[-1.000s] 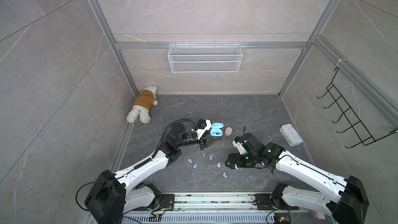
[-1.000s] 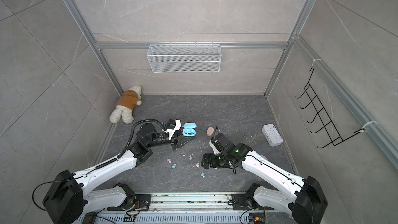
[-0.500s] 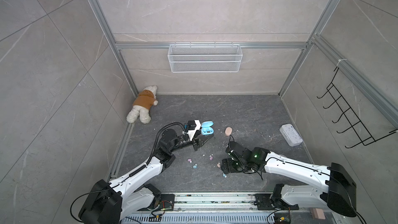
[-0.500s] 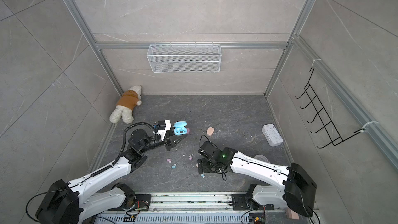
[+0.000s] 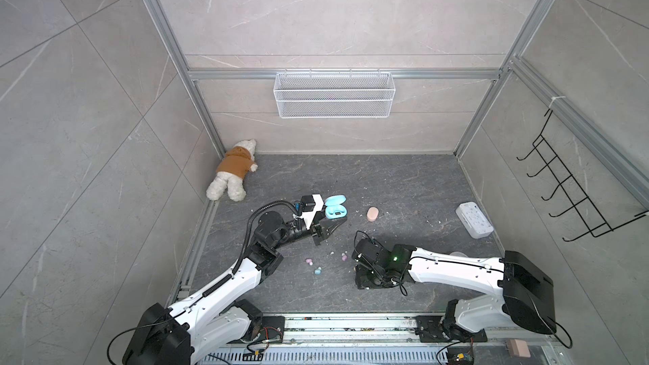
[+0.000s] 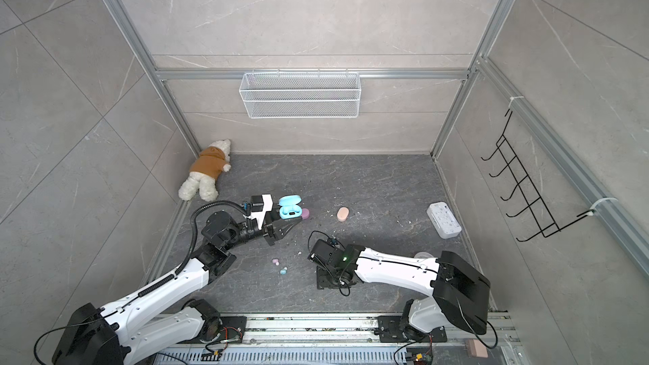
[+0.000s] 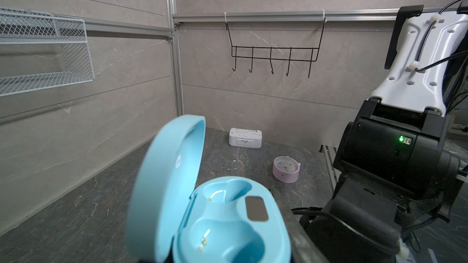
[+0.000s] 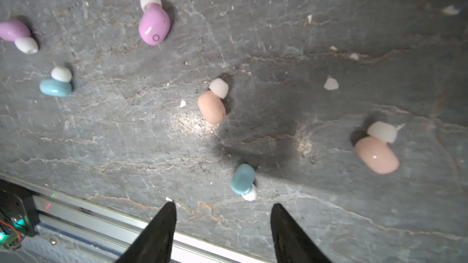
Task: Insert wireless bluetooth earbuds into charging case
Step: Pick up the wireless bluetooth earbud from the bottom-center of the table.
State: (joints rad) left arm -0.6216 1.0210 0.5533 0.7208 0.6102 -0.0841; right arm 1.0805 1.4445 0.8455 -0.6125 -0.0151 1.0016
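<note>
My left gripper [image 5: 328,228] is shut on the light blue charging case [image 5: 335,207], held off the floor with its lid open. Both wells of the charging case [image 7: 222,226] show empty in the left wrist view. On the floor lie the earbuds: two lilac [image 8: 154,24] [image 8: 14,30], two peach [image 8: 211,107] [image 8: 377,154] and two light blue [image 8: 55,87] [image 8: 243,179]. My right gripper [image 8: 222,208] points down at the floor, open, with nothing between its fingers. The nearer blue bud lies just beyond its tips. In both top views the right wrist [image 5: 372,261] hides those fingers.
A closed peach case [image 5: 372,214] lies mid-floor, and a lilac case [image 6: 305,213] peeks out behind the blue one. A white power strip [image 5: 474,219] and a small lilac clock [image 7: 286,169] sit at the right. A teddy bear [image 5: 235,170] lies back left. White crumbs dot the floor.
My left gripper carried the blue case to the left, then held still. The right arm swung left and toward the front over the buds, and its jaws narrowed.
</note>
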